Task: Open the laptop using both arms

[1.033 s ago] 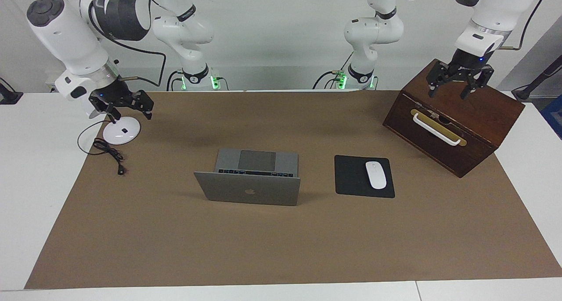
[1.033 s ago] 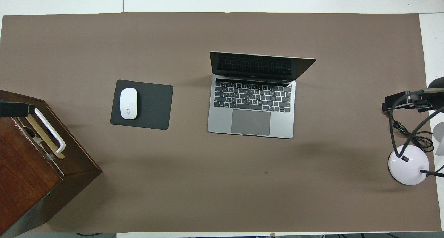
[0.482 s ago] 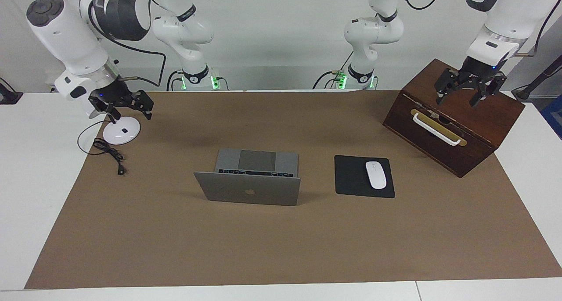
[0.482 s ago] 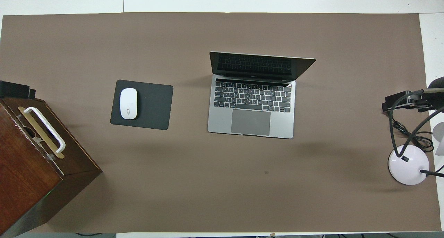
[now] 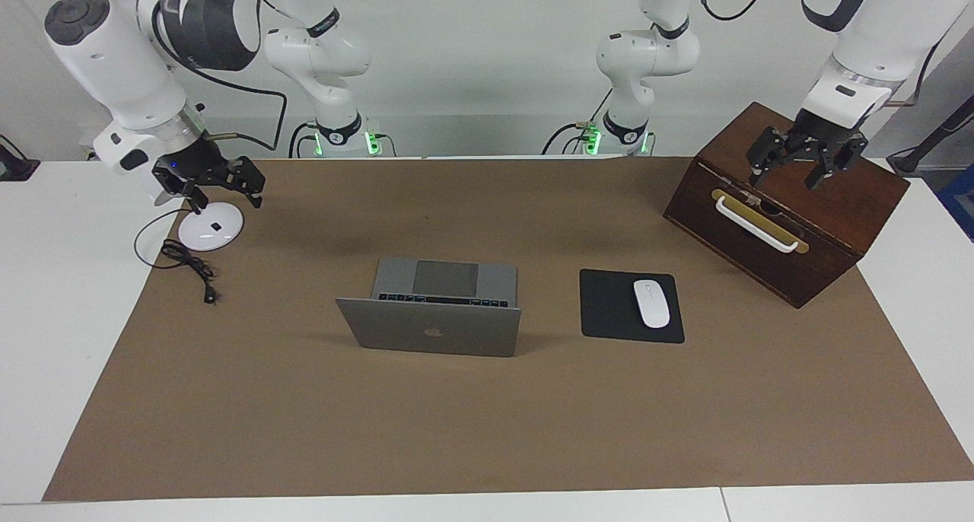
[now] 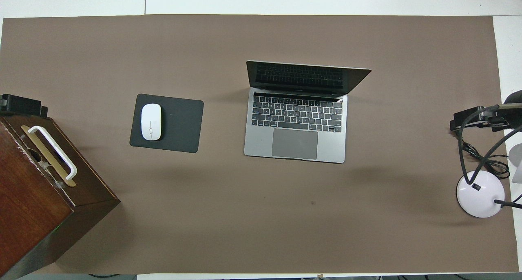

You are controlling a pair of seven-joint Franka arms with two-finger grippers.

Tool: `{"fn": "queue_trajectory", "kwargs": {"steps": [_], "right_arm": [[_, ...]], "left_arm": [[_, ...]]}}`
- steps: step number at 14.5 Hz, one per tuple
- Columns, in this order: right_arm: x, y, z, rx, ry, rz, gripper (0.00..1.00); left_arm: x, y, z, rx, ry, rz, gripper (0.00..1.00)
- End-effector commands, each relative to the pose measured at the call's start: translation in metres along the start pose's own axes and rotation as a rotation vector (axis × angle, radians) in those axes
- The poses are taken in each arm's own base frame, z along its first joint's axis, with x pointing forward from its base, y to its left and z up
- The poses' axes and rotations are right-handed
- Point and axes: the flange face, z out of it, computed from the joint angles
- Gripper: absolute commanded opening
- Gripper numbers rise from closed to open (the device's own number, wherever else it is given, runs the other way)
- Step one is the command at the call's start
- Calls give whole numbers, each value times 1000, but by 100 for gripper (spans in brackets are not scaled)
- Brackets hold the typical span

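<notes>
The silver-grey laptop (image 5: pixel 437 309) stands open in the middle of the brown mat, with its lid raised and the apple logo facing away from the robots. The overhead view shows its keyboard and trackpad (image 6: pixel 295 121). My left gripper (image 5: pixel 791 168) hangs open and empty over the top of the wooden box, toward the left arm's end of the table. It shows as a black block in the overhead view (image 6: pixel 20 105). My right gripper (image 5: pixel 226 195) hangs open and empty over the white lamp base, at the right arm's end; it also shows in the overhead view (image 6: pixel 477 118). Neither gripper touches the laptop.
A dark wooden box (image 5: pixel 784 202) with a white handle sits at the left arm's end. A black mouse pad (image 5: pixel 609 309) with a white mouse (image 5: pixel 651 303) lies beside the laptop. A round white lamp base (image 5: pixel 211 227) and black cable (image 5: pixel 186 263) lie at the right arm's end.
My left gripper has shifted a little over the wooden box, away from the robots' side of its top. The right gripper and the laptop have barely moved.
</notes>
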Motion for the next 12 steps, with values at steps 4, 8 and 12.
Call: {"fn": "queue_trajectory", "kwargs": {"steps": [4,8,12], "right_arm": [[-2,6,-2,-27,12,-18,100],[-2,8,-2,-35,12,-18,100],[-2,8,-2,-35,12,-18,100]], "left_arm": [[-4,4,-1,1,-2,-65,100],[-5,4,0,1,-9,-75,100],[-4,4,0,1,-6,-77,100]]}}
